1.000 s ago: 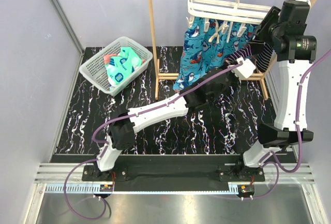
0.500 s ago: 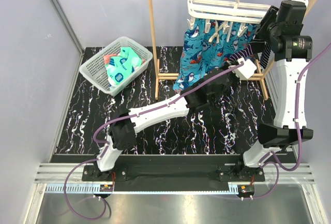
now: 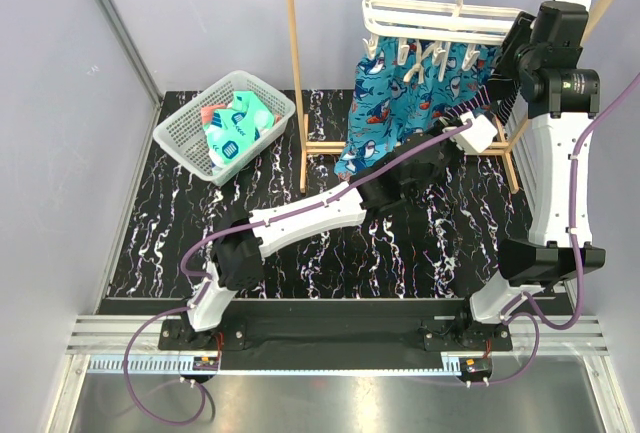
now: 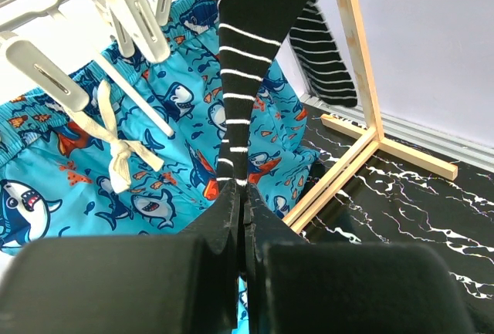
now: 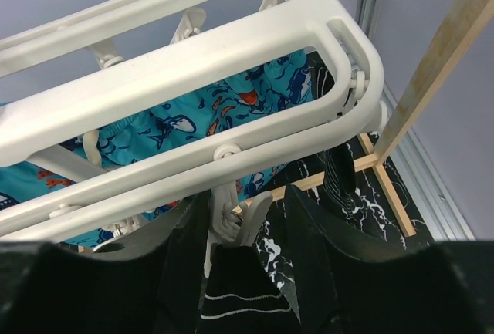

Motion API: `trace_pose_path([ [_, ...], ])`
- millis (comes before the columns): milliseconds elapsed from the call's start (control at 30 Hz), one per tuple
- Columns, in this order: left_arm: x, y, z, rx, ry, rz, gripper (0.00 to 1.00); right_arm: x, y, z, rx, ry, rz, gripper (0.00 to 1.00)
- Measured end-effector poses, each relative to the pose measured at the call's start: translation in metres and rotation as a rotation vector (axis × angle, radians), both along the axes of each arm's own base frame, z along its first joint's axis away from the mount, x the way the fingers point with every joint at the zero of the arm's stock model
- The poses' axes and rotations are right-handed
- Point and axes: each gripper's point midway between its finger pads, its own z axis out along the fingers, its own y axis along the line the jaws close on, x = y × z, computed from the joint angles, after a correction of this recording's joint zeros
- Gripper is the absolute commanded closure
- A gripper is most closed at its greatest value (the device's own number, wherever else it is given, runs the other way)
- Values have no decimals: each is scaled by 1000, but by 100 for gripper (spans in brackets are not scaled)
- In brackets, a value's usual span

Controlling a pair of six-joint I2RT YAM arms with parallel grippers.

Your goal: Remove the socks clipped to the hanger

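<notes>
The white slatted hanger [image 3: 430, 18] hangs from the wooden rack, and its frame fills the right wrist view [image 5: 231, 64]. A black-and-white striped sock [image 4: 255, 56] hangs from one of its clips. My left gripper [image 4: 241, 195] is shut on this sock's lower end, at the hanger's right end in the top view [image 3: 487, 105]. My right gripper [image 5: 247, 226] is open, its jaws either side of the white clip [image 5: 235, 214] that holds the sock's top [image 5: 243, 295]. A second striped sock [image 4: 324, 56] hangs near the rack's post. Teal and coral socks [image 3: 235, 125] lie in the basket.
The blue shark-print cloth [image 3: 400, 103] hangs from the hanger's left and middle clips, just behind the held sock [image 4: 116, 156]. The wooden rack's posts [image 3: 298, 73] and foot bars [image 4: 363, 156] stand close by. The white mesh basket [image 3: 180, 133] sits at the back left.
My right arm has stayed at the hanger's right end. My left gripper keeps its hold on the striped sock with little movement.
</notes>
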Motion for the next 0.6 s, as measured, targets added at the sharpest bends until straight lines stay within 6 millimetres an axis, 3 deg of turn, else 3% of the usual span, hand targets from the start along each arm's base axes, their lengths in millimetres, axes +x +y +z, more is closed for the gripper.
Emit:
trace_pose_path([
  [433,-1,-1,0,-2,-1,-1,100,1,2,3,-35,-7,13,64],
  [600,-1,-1,0,-2,-1,-1,100,1,3,3,-37,-7,14,86],
])
